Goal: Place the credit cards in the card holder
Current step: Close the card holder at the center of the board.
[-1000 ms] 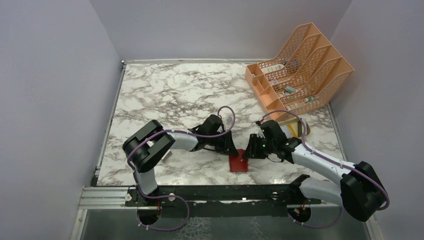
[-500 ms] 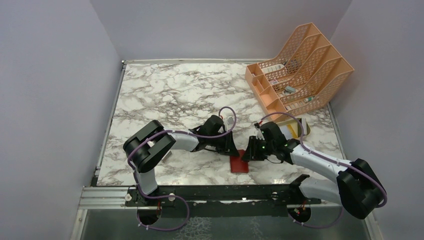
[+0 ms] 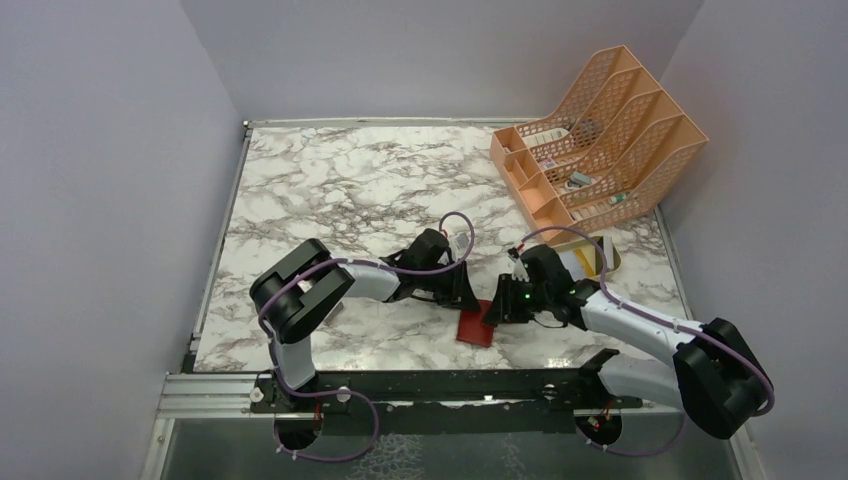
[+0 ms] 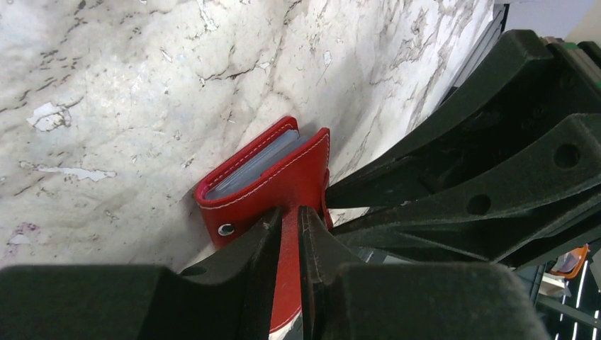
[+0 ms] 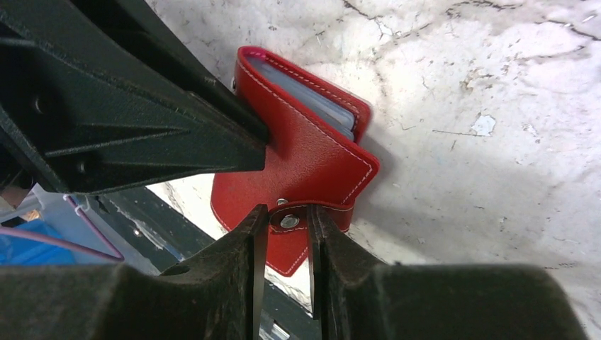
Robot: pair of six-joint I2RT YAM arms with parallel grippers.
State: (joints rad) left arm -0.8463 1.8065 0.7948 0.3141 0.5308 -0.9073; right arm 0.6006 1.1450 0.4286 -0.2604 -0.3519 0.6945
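The card holder (image 3: pixel 476 325), a dark red bifold wallet, lies on the marble table between my two grippers. In the left wrist view the card holder (image 4: pixel 264 176) stands partly open, with pale inner sleeves showing. My left gripper (image 4: pixel 289 228) is shut on one of its red flaps. In the right wrist view the card holder (image 5: pixel 312 152) has its snap tab (image 5: pixel 287 221) between the jaws of my right gripper (image 5: pixel 283 230), which is partly open around it. A gold-yellow edge (image 3: pixel 580 260), perhaps a card, shows behind the right arm. No blue card is in view.
A beige oval tray (image 3: pixel 606 256) sits behind the right arm. An orange mesh file rack (image 3: pixel 600 130) with small items stands at the back right. The table's near edge and black rail (image 3: pixel 430 385) run just below the card holder.
My right gripper has shifted slightly down onto the card holder's tab. The left gripper keeps its hold, and the card holder has barely moved.
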